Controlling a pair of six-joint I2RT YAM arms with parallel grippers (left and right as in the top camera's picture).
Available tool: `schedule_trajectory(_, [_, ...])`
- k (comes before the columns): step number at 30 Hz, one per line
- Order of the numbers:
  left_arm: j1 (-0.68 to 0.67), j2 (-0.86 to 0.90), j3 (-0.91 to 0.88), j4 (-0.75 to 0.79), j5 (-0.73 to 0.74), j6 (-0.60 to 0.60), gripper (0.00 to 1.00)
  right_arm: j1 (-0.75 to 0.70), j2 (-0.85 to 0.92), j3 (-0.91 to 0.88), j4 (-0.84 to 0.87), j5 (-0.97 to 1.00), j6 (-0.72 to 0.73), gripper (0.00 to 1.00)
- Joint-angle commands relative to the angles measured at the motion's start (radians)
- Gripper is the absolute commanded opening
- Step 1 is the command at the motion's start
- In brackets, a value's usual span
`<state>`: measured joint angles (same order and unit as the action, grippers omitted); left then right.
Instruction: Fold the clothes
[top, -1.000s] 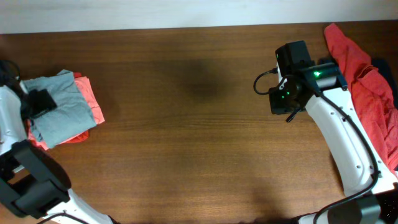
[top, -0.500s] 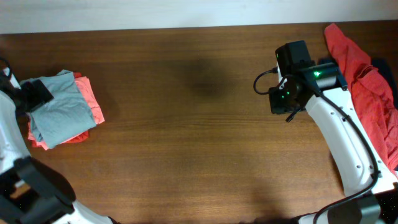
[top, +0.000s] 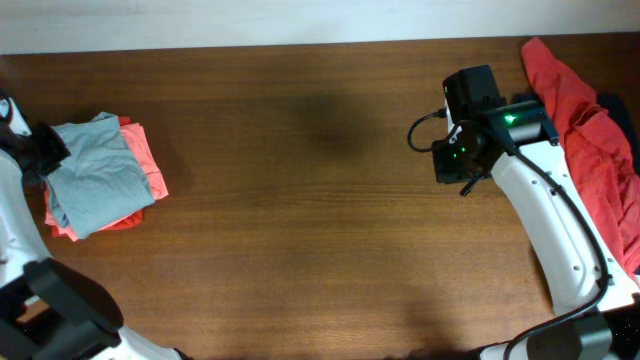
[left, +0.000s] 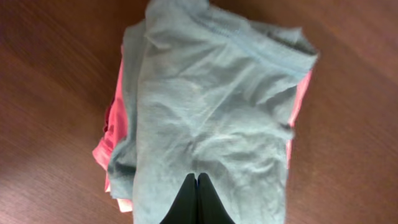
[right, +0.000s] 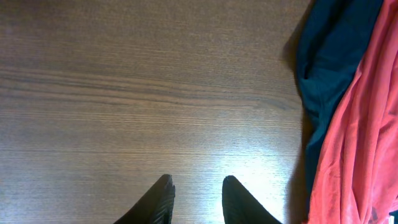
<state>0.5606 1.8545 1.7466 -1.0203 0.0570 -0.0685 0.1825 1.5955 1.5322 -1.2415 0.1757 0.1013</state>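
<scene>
A folded pale grey-blue T-shirt lies on top of folded coral-red tees in a stack at the table's left. My left gripper is at the stack's left edge. In the left wrist view it is shut, tips together over the grey-blue T-shirt, with nothing pinched between them. My right gripper is open over bare wood, right of the table's middle. Unfolded coral-red clothes and a navy piece lie heaped to its right.
The brown wooden table runs between the stack and the heap. A pale wall strip borders the far edge. The right arm's white link reaches in from the front right.
My left gripper has risen a little at the stack's left edge, and its jaws have closed. The right arm has not moved.
</scene>
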Motion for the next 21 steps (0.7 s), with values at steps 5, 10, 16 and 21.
schedule_trajectory(5, [0.025, 0.195, 0.006, 0.001, -0.084, 0.016, 0.01, -0.008, -0.018, 0.003, -0.004, 0.016, 0.001, 0.31])
schedule_trajectory(10, [0.05, 0.309, 0.006, -0.003, -0.079, 0.016, 0.01, -0.008, -0.018, 0.003, -0.018, 0.016, 0.0, 0.31])
schedule_trajectory(16, [0.054, 0.338, 0.007, -0.005, -0.076, 0.012, 0.0, -0.008, -0.018, 0.003, -0.019, 0.016, 0.001, 0.31])
schedule_trajectory(21, [0.054, 0.312, 0.011, -0.012, -0.044, 0.013, 0.02, -0.008, -0.018, 0.003, -0.018, 0.017, 0.0, 0.31])
